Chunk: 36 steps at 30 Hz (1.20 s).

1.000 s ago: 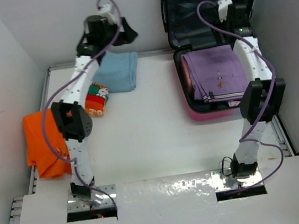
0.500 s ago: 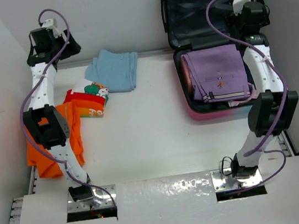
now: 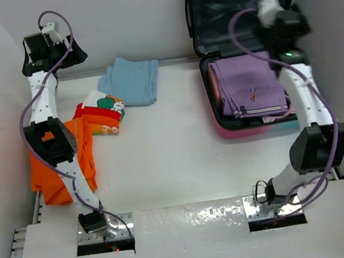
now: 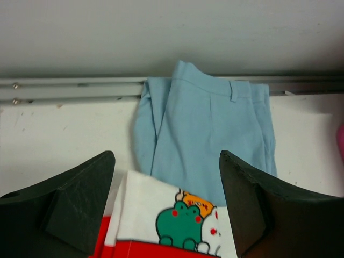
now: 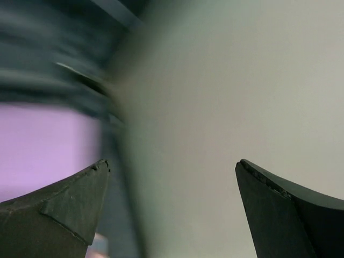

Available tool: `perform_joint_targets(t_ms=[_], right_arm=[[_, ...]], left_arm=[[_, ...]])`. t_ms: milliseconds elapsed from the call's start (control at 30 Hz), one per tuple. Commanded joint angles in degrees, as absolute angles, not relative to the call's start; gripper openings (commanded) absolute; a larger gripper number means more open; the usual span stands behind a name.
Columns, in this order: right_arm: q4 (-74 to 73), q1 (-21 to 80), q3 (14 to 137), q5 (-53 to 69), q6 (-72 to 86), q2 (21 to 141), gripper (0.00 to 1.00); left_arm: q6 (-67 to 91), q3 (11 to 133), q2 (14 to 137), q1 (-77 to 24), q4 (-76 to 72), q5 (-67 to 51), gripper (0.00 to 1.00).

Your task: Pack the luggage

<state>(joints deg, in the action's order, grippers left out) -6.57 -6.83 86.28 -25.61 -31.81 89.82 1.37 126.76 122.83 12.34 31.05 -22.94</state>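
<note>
Right gripper (image 5: 172, 166) apart, empty, over right edge of luggage (image 3: 249, 130); left gripper (image 4: 166, 158) apart, well away

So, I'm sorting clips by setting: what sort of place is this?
Probably a robot lab cell, not a home: a white table boxed in by white walls, a left arm and right arm bolted at its near edge, plus an open suitcase and folded light blue trousers.

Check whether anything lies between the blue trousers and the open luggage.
Nothing visible does: the table between the blue trousers and the luggage is bare. Purple clothing already lies in its base, with the right arm over its right edge.
</note>
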Motion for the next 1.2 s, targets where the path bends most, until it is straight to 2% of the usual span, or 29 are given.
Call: perform_joint_targets(t_ms=[0,33,133,167,200,267,300,367,433,500,533,700,767,867,1067,1133,1167], right_arm=[[-15.61,10.51,95.61,-24.44,-32.97,90.96,0.99],[-16.34,16.90,98.32,-23.56,-30.35,93.32,0.99],[-18.63,27.11,106.48,-19.34,-24.30,102.43,0.99],[-18.81,28.46,109.66,-17.86,-21.21,105.70,0.99],[-18.46,29.17,112.47,-11.14,-16.48,109.04,0.99],[-16.19,29.44,121.00,-4.77,-0.93,119.67,0.97],[-13.13,29.53,125.38,-2.31,9.39,126.32,0.83],[-8.04,29.44,127.17,-2.81,19.64,131.20,0.69],[-4.41,29.27,125.60,-2.80,31.60,135.50,0.80],[2.26,29.27,120.97,-3.95,41.33,137.01,0.86],[5.42,29.27,120.15,-3.96,47.75,138.94,0.86],[8.43,29.09,127.52,-3.87,57.99,150.52,0.89],[7.91,29.01,130.94,-4.04,62.65,153.79,0.88],[11.95,29.27,128.41,-1.07,68.11,156.44,0.86],[7.39,30.59,127.35,-3.42,68.55,159.08,0.86],[6.68,31.02,127.88,-4.65,68.21,160.48,0.81],[6.59,31.29,127.88,-5.44,67.94,160.92,0.74]], left_arm=[[-2.35,130.25,128.40,11.52,29.72,-27.94,0.75],[-2.89,130.25,129.97,10.82,29.19,-27.69,0.76],[-5.18,130.25,132.18,9.32,26.90,-26.55,0.78],[-5.27,130.17,133.49,8.53,26.37,-26.11,0.80],[-3.79,130.08,134.03,8.35,25.06,-25.23,0.80],[-0.81,128.24,134.56,8.35,23.21,-24.61,0.80],[-0.88,125.62,134.21,8.35,21.03,-24.44,0.80],[-1.75,122.71,132.54,8.26,18.65,-23.91,0.80],[-2.72,121.38,132.19,7.91,19.68,-23.56,0.80],[-3.69,119.63,131.93,7.82,21.18,-23.29,0.80],[-4.39,117.10,131.05,7.74,20.66,-22.86,0.80],[-5.18,112.41,127.97,7.73,18.63,-23.28,0.80],[-5.10,112.24,127.71,7.73,19.07,-23.82,0.80],[-5.45,110.57,126.74,7.73,18.02,-23.12,0.80],[-5.63,108.63,125.60,7.82,16.88,-23.03,0.80],[-5.28,108.63,125.42,7.82,16.61,-23.03,0.80],[-5.19,108.63,125.42,7.82,16.52,-23.20,0.80]])
